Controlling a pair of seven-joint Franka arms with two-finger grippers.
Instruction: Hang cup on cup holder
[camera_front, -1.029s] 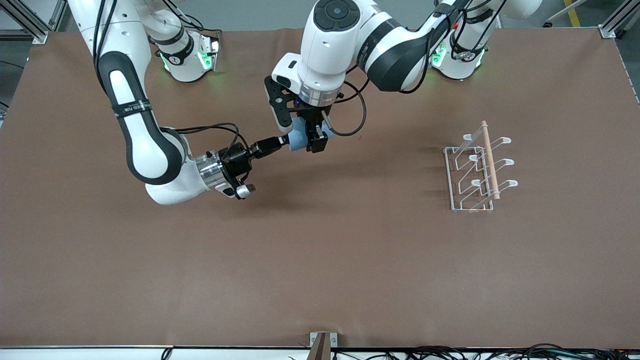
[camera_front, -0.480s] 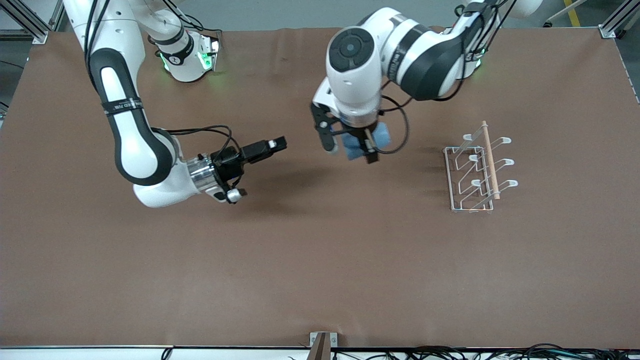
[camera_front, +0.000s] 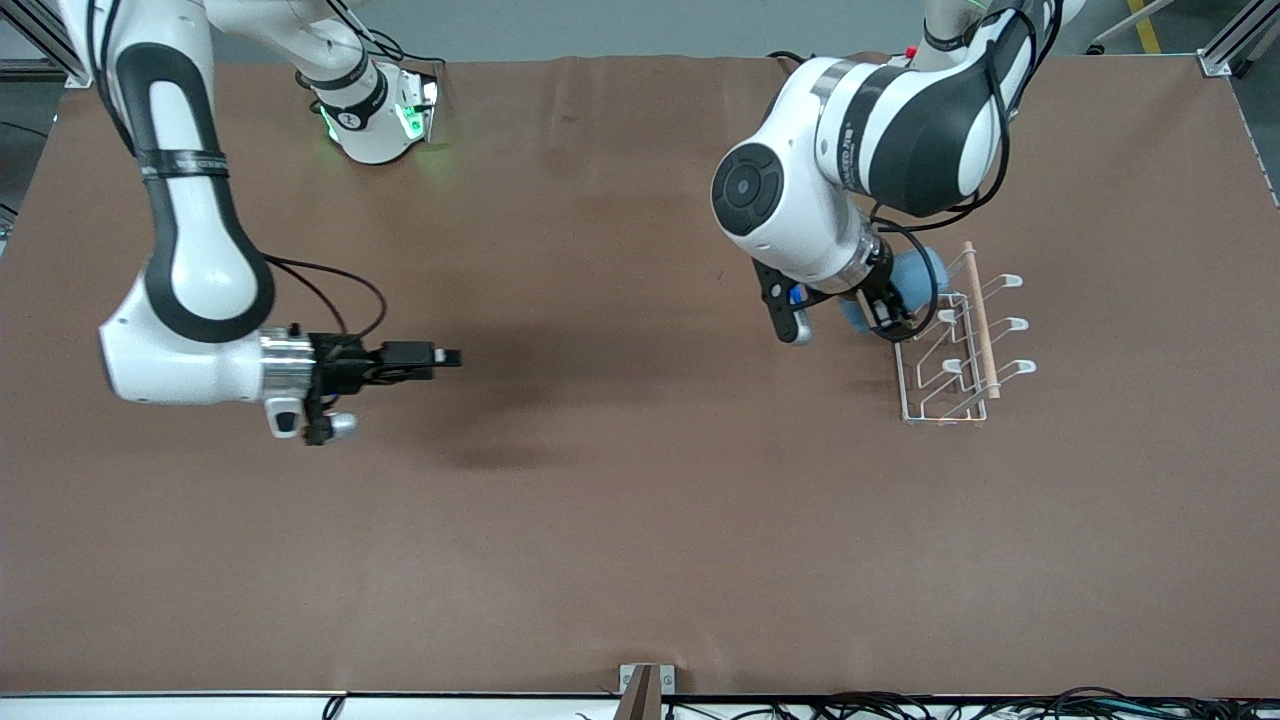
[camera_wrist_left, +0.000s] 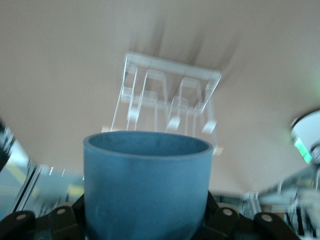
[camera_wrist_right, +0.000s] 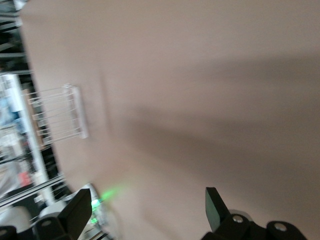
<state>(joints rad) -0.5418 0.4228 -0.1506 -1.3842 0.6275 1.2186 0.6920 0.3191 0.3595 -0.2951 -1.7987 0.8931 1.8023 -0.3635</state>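
My left gripper is shut on the light-blue cup and holds it in the air beside the white wire cup holder, at the end of the rack toward the robots' bases. In the left wrist view the cup fills the space between the jaws, mouth pointing away, with the cup holder past it. My right gripper is open and empty, high over bare table toward the right arm's end. Its fingers stand wide apart in the right wrist view, where the cup holder shows far off.
The brown table mat holds nothing else. The cup holder's wooden rod runs along its top, with prongs pointing up on both sides. The arms' bases stand at the table's edge by the robots.
My left arm has carried the cup from mid-table over to the cup holder. My right gripper, which touched the cup one second ago, has pulled back toward the right arm's end.
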